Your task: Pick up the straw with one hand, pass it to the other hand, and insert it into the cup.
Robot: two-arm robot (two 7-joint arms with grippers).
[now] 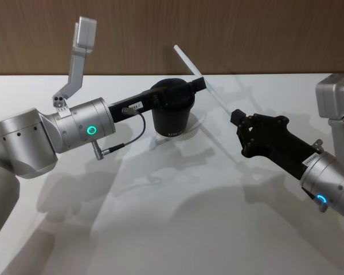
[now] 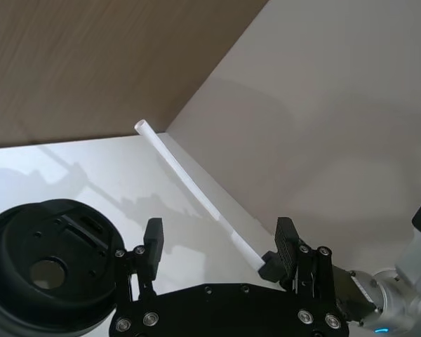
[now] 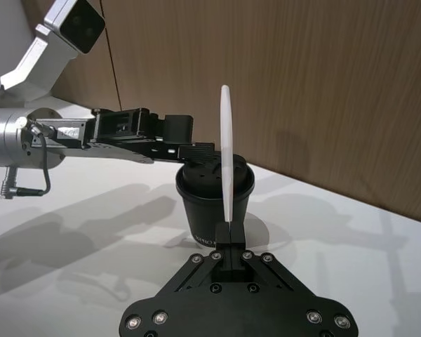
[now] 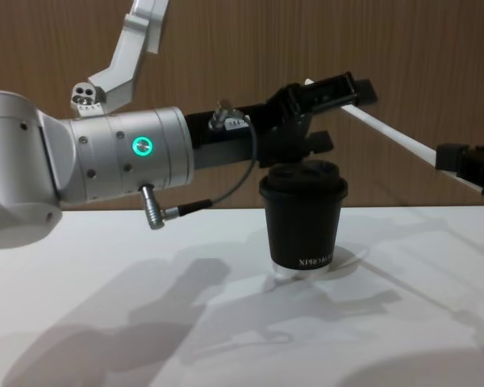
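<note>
My silver arms (image 1: pixel 74 129) carry ring lights (image 1: pixel 92 130), green on the left and blue on the right; the straw (image 3: pixel 226 133) is white, the cup (image 4: pixel 302 222) black with white lettering, the desk (image 1: pixel 178 217) white, the wall (image 1: pixel 264 34) brown wood-grain.

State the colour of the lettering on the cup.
White lettering on the black cup, clearest in the chest view.

You have a plain white table (image 1: pixel 178 229) under the work, meeting a brown wood-grain wall (image 1: pixel 246 28) at its far edge.
</note>
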